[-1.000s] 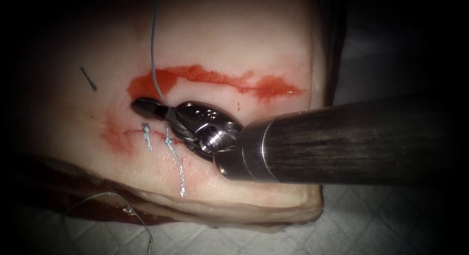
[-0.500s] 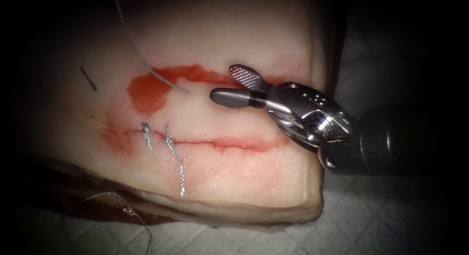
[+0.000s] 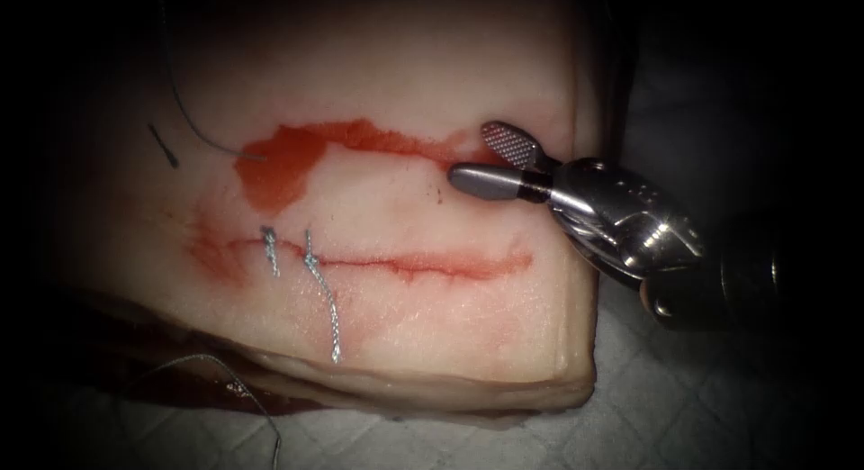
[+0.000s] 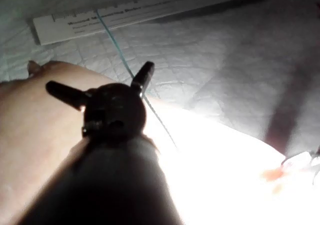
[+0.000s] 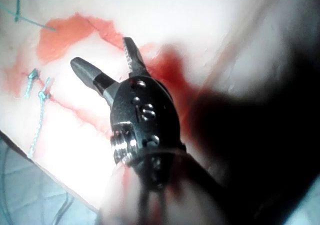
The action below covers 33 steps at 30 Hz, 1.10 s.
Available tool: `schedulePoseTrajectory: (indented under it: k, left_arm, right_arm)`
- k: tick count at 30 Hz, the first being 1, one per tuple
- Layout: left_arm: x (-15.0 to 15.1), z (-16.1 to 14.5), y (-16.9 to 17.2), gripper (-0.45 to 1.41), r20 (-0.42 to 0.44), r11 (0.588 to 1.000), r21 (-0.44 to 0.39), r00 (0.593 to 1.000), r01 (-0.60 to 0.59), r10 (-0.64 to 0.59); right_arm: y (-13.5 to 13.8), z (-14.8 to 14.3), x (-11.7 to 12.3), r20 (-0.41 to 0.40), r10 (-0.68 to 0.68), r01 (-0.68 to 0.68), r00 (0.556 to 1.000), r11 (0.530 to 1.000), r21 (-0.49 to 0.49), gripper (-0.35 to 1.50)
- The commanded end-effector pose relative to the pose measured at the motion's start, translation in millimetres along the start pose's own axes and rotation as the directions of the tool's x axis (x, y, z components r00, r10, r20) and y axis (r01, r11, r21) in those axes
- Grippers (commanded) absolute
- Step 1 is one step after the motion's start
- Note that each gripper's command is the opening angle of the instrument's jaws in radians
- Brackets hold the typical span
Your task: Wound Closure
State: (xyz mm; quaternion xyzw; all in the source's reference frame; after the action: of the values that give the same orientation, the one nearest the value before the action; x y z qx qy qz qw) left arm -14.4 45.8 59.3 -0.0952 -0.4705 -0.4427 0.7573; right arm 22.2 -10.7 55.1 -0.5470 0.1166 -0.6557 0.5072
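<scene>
The tissue [image 3: 405, 326] has a horizontal cut [image 3: 423, 265] with two knotted stitches [image 3: 270, 251] at its left end. One stitch has a thread tail [image 3: 331, 321] running toward the near edge. My right tool [image 3: 474, 153] hovers above the cut's right end with its jaws open and nothing in them. It is also seen close up [image 5: 100, 52]. A loose thread [image 3: 193, 132] ends free on the red fluid [image 3: 279, 159]. My left tool [image 4: 98, 77] has its jaws spread wide, and the thread [image 4: 117, 47] runs past one jaw, ungripped.
A short dark streak [image 3: 164, 144] marks the tissue at the far left. More thread [image 3: 238, 384] lies on the quilted pad [image 3: 684, 398] by the tissue's near left edge. A paper ruler [image 4: 150, 10] lies on the pad beyond the tissue.
The right tool's jaws have opened, and it has drawn back to the right from the stitches. The thread that ran to its jaws now ends free and has slid left.
</scene>
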Motion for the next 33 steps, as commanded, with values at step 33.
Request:
schedulePoseTrajectory:
  k: [33]
  left_arm:
    - [16.5, -8.8, -22.6, 1.37, -0.562, 0.704, 0.71, 0.624, 0.028, 0.543]
  right_arm:
    - [1.8, 1.8, 2.1, 0.011, 0.082, -0.082, 0.997, 0.997, 0.007, 1.41]
